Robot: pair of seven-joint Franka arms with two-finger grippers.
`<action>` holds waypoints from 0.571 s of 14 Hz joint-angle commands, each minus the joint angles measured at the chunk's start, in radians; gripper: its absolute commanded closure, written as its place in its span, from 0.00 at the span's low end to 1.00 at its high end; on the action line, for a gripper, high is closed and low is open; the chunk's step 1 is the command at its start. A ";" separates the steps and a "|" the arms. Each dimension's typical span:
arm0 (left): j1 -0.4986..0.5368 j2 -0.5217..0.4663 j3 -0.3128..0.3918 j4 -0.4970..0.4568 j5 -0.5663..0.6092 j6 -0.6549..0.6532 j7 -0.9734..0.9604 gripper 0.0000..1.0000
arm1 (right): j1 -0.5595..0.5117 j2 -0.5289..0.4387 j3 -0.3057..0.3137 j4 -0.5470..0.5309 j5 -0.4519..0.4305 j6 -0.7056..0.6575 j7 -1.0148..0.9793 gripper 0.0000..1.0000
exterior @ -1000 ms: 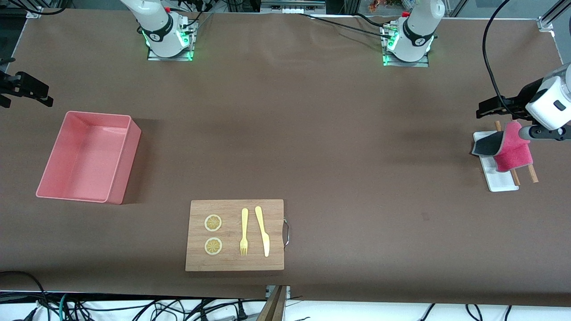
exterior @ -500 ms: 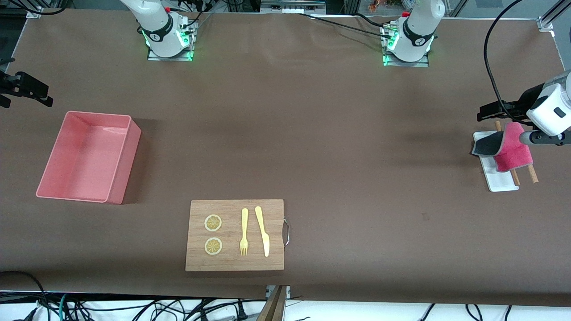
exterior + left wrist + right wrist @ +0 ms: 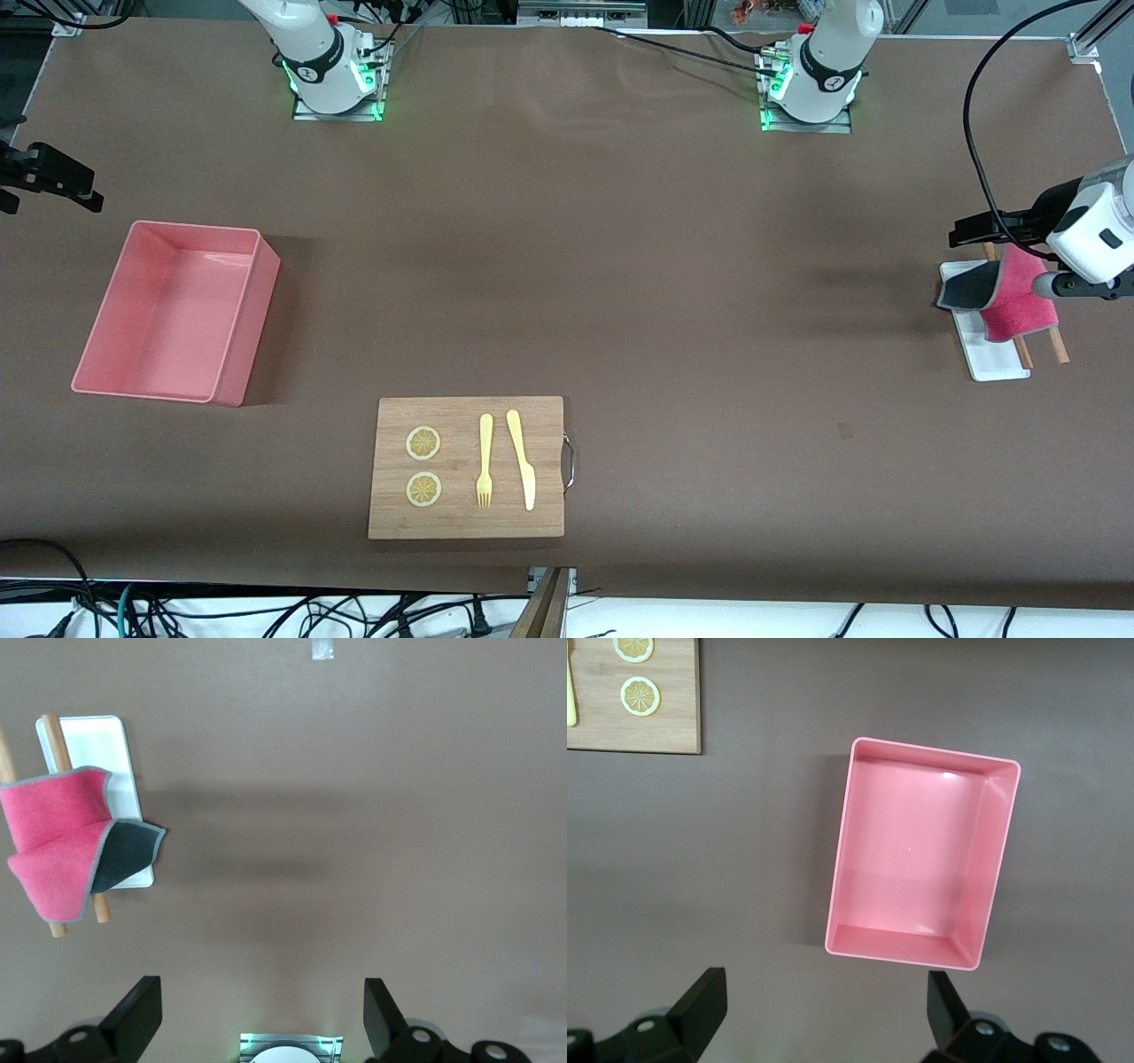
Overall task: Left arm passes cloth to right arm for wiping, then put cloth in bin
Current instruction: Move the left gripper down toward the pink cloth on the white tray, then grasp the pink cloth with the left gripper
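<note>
The cloth [image 3: 1010,301] lies draped over two wooden rods [image 3: 1056,346] on a small white tray [image 3: 988,359], at the left arm's end of the tabletop. Its pink face is up and one dark grey corner is folded over. The left claw [image 3: 263,1028] hangs above the tabletop beside the tray with its fingers spread wide and nothing between them.

To take the cloth well, I think this claw should come over the raised fold between the rods and close there, so the fingers catch fabric and not wood.

The right claw [image 3: 824,1019] waits high above the bin [image 3: 173,310], also spread and empty. The bin stands well apart from the tray, at the right arm's end.
</note>
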 commanded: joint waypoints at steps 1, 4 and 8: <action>0.082 0.080 -0.002 0.029 0.049 -0.003 0.114 0.00 | -0.012 0.011 0.004 0.025 0.021 -0.013 0.004 0.00; 0.229 0.172 -0.004 0.028 0.038 0.055 0.275 0.00 | -0.012 0.011 0.004 0.025 0.021 -0.013 0.004 0.00; 0.318 0.264 -0.001 0.028 0.056 0.151 0.438 0.00 | -0.012 0.011 0.004 0.025 0.021 -0.011 0.004 0.00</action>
